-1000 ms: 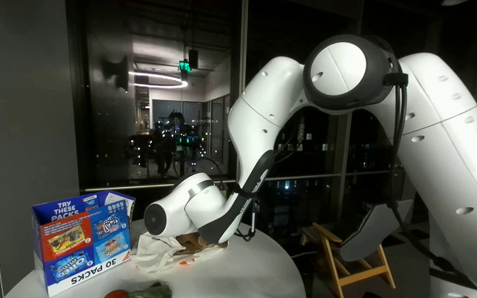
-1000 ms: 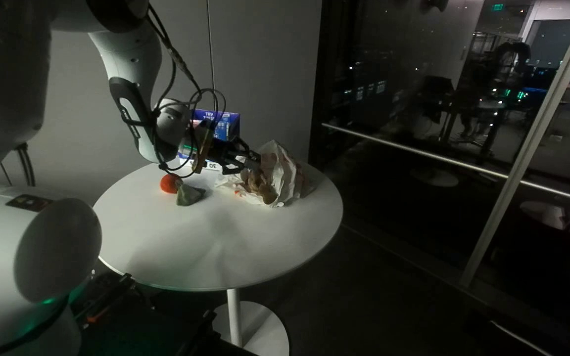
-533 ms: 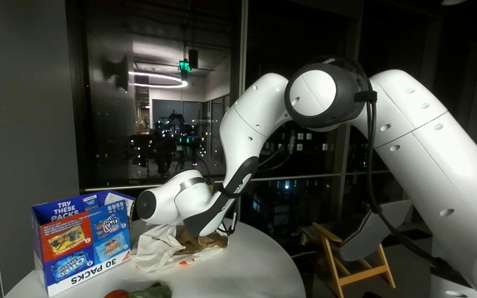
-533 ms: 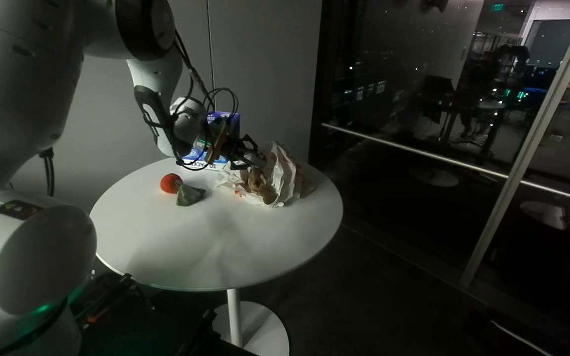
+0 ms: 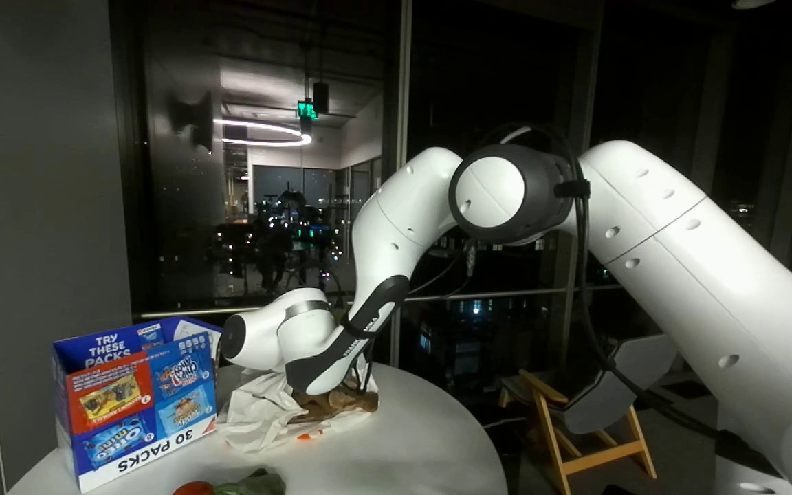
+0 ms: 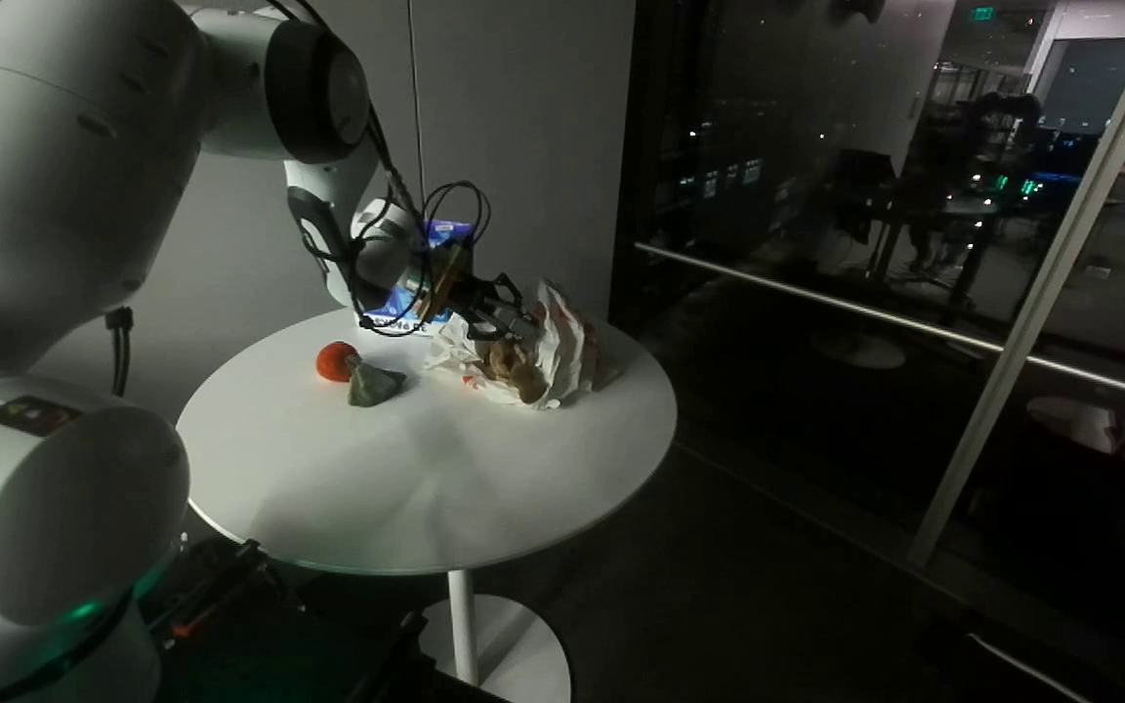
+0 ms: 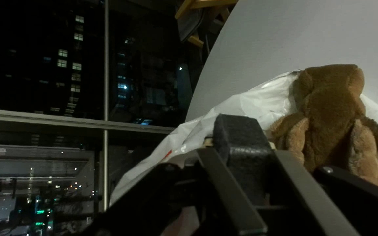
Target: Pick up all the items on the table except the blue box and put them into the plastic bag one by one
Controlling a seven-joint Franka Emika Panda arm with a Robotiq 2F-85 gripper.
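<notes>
My gripper (image 7: 240,150) is shut on a dark grey block (image 7: 243,131), its two metal fingers pressed to opposite sides. In an exterior view the gripper (image 6: 520,327) hangs over the near part of the plastic bag (image 6: 565,347), a crumpled white bag with reddish print. A brown plush toy (image 7: 331,108) lies on the bag's white plastic, beside the held block. On the table (image 6: 426,488) rest an orange-red item (image 6: 335,361) and a green item (image 6: 374,383), touching each other. The blue box (image 5: 135,405) stands upright next to the bag.
In an exterior view the arm hides the gripper and part of the bag (image 5: 255,416). A wooden-framed chair (image 5: 595,419) stands beyond the table. The bag lies near the table's window-side edge, with a metal rail (image 6: 816,298) along the glass.
The arm has come lower and further over the bag, bringing the gripped block with it. The bag, the plush toy, the blue box and both loose items have stayed put.
</notes>
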